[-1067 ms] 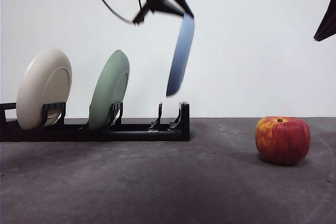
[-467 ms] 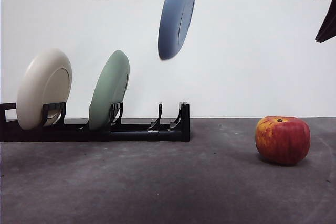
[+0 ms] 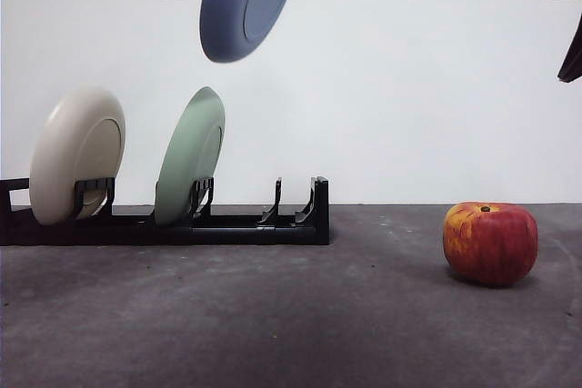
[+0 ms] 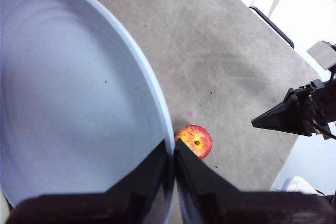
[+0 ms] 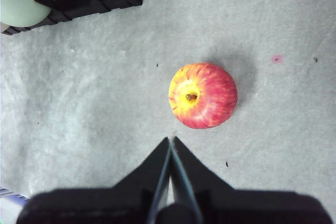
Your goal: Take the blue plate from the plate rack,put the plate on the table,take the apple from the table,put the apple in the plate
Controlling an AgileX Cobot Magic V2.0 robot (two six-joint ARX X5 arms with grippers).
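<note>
The blue plate [image 3: 247, 2] hangs tilted high in the air above the plate rack [image 3: 236, 222], its top cut off by the front view's upper edge. My left gripper [image 4: 173, 153] is shut on the plate's rim [image 4: 79, 103]. The red apple [image 3: 489, 243] rests on the table [image 3: 291, 315] at the right, also seen as the apple [image 4: 195, 141] and the apple [image 5: 202, 95]. My right gripper [image 5: 170, 145] hovers above the table near the apple with its jaws shut and nothing between them; a black tip [image 3: 573, 56] of it shows at the front view's right edge.
A cream-white plate [image 3: 75, 154] and a pale green plate [image 3: 189, 156] stand in the rack's left slots; the rightmost slots [image 3: 296, 206] hold nothing. The other arm's gripper [image 4: 294, 116] shows in the left wrist view. A white wall with sockets stands behind.
The blue plate has risen further and swung left, tilting so its underside faces the camera more. The left arm has gone out of the front view. Apple and rack unmoved.
</note>
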